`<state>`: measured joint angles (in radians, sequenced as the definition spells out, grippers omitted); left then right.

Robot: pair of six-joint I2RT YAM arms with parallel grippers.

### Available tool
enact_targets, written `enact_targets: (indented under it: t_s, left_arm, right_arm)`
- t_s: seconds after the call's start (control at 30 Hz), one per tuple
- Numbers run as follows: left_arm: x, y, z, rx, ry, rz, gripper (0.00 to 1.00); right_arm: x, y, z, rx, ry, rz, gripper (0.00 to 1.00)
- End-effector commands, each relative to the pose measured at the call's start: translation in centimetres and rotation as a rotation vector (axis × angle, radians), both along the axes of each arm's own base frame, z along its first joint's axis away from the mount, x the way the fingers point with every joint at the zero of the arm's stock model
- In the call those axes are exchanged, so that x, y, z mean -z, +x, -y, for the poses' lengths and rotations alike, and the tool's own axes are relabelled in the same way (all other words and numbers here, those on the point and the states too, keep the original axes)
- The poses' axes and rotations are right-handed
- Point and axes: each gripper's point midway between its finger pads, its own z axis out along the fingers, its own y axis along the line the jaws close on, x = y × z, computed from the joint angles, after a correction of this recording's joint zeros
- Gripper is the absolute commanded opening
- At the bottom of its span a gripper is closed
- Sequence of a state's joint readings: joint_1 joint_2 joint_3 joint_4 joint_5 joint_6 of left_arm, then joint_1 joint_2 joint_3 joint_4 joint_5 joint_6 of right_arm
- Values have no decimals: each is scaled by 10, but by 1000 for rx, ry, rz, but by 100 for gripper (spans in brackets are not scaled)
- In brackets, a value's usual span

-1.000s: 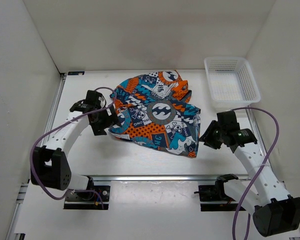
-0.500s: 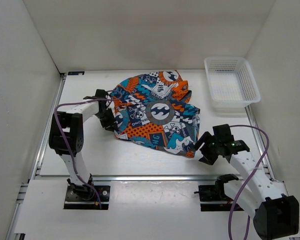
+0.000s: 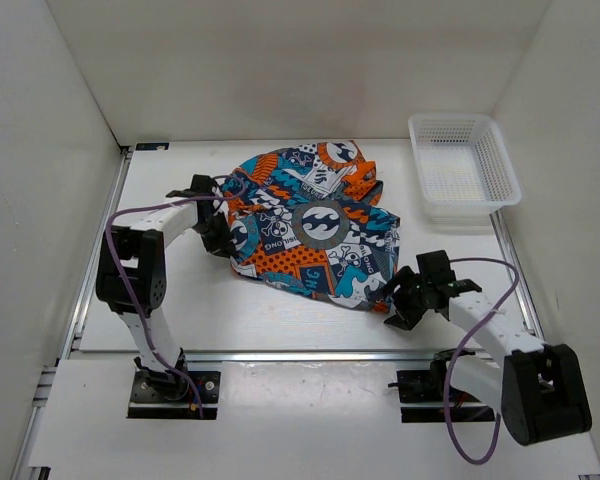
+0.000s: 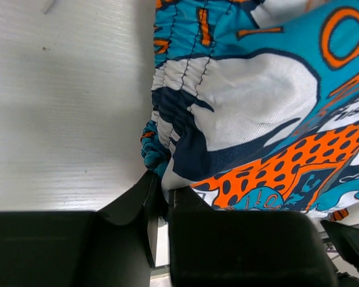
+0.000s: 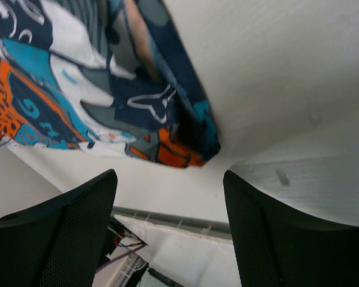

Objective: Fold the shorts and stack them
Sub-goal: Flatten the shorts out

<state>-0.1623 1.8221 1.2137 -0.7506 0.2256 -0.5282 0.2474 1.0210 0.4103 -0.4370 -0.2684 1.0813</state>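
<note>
shorts (image 3: pixel 315 235): rumpled, unfolded
left gripper (image 4: pixel 160 200): clenched on shorts' waistband, anchoring it
right gripper (image 5: pixel 167 179): spread at shorts' hem corner, nothing held

Some lettering on the shorts (image 3: pixel 315 235) can be read clearly.

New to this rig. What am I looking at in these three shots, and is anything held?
Two white robot arms are bolted at the near edge of a white table, each ending in a two-finger gripper. The wide shot comes from a fixed camera above and behind them; the others from a camera on each wrist. On the table lie patchwork-print fabric shorts in orange, teal, navy and white, with a white plastic mesh basket at the far right. The left gripper is pinched shut on the shorts' waistband edge. The right gripper is open beside their near right corner, holding nothing.
</note>
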Motion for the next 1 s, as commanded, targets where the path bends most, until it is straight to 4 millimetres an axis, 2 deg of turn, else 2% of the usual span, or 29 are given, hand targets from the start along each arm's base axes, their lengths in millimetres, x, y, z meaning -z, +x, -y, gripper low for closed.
enact_targets:
  t_s: [0.0,0.07,0.1,0.17,0.2,0.23,0.27,0.3,0.37,0.4,0.43,0.47,0.5,0.53,0.57,0.6,0.63,0.67,0.7,0.73,0.77,0.8,0.83,0.87,0.9,0.93,0.97]
  left_arm:
    - [-25,5,8,22,-38,81,10]
    - [-25,5,8,22,-38,81,10]
    - [-28,6,8,22,-40,90,10]
    - [-28,6,8,22,-40,90,10]
    - [-28,6,8,22,-40,90,10]
    - [-31,9,9,22,-41,100,10]
    - [-31,9,9,22,-41,100,10]
    - [-36,12,9,23,-43,108,10]
    - [-53,25,5,19,-35,144,10]
    - [-59,31,0,18,-30,147,10]
    - [-89,52,-3,13,-35,221,10]
    - [-103,51,-7,18,-11,217,10]
    - [-121,58,-8,13,-2,249,10]
    - [-171,78,-13,3,0,369,10]
    - [-189,74,-19,-10,10,371,10]
    - [-212,77,-19,-3,10,412,10]
    - [-239,76,-23,-14,6,464,10]
    - [-290,77,-21,-12,-16,584,10]
    - [-310,70,-19,-4,-33,622,10]
    - [-332,64,-17,4,-51,673,10]
    - [-369,49,-13,8,-78,769,10]
    - [-385,39,-11,9,-105,803,10]
    - [-396,28,-5,16,-122,830,10]
    - [-417,5,1,32,-157,881,10]
    - [-425,-7,6,54,-180,899,10]
    - [-431,-18,7,56,-199,912,10]
    - [-445,-42,13,88,-225,957,10]
  right_arm:
    - [0,28,-2,18,-2,45,75]
    - [1,42,-3,24,-7,68,70]
    - [11,42,-3,32,-13,29,67]
    - [18,53,-1,45,-43,14,52]
    - [18,58,0,52,-57,16,44]
    - [17,63,2,62,-79,14,20]
    - [16,69,6,60,-110,13,10]
    - [-3,86,6,45,-131,59,3]
    - [-25,108,12,47,-185,122,0]
    - [-57,131,15,39,-210,196,0]
    - [-75,143,17,36,-233,241,0]
    - [-99,156,22,39,-251,303,0]
    - [-145,175,25,26,-283,412,0]
    - [-168,183,26,15,-299,466,0]
    - [-192,189,28,6,-314,516,0]
    - [-240,193,30,-7,-332,614,0]
    - [-266,192,32,-6,-343,674,0]
    - [-289,190,36,-1,-360,725,0]
    - [-310,185,38,-2,-362,775,0]
    - [-342,180,42,0,-381,856,0]
    - [-368,166,45,10,-378,929,0]
    - [-386,159,50,25,-389,976,0]
    - [-414,139,55,31,-395,1056,0]
    - [-426,129,58,33,-399,1087,0]
    - [-439,119,60,40,-399,1129,0]
    - [-463,98,65,49,-405,1199,0]
    - [-471,88,67,56,-401,1222,0]
